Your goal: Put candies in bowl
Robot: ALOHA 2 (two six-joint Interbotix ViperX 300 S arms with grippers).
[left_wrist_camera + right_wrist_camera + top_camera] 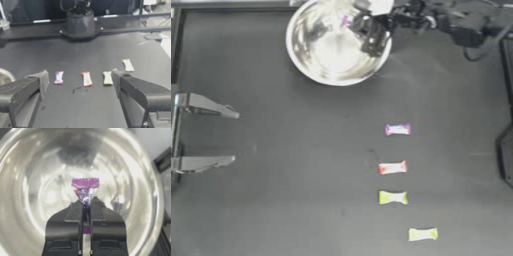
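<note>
The shiny silvery bowl (pixel 321 55) stands at the back centre of the table. My right gripper (pixel 360 26) hangs over its right side, shut on a purple-pink candy (pixel 85 186) whose twisted end sticks out past the fingertips above the bowl's inside (pixel 36 203). On the table lie another purple-pink candy (pixel 397 129), a red-and-white candy (pixel 392 168) and two yellow-green candies (pixel 393 197) (pixel 423 233), in a rough line toward the front. My left gripper (pixel 235 136) is parked open at the left edge, far from them; its wrist view shows the four candies (pixel 87 78) ahead.
The right arm (pixel 458 30) reaches in along the back right. A black arm base (pixel 80 25) and metal rails stand at the far side in the left wrist view. A dark fixture (pixel 507 155) sits at the right edge.
</note>
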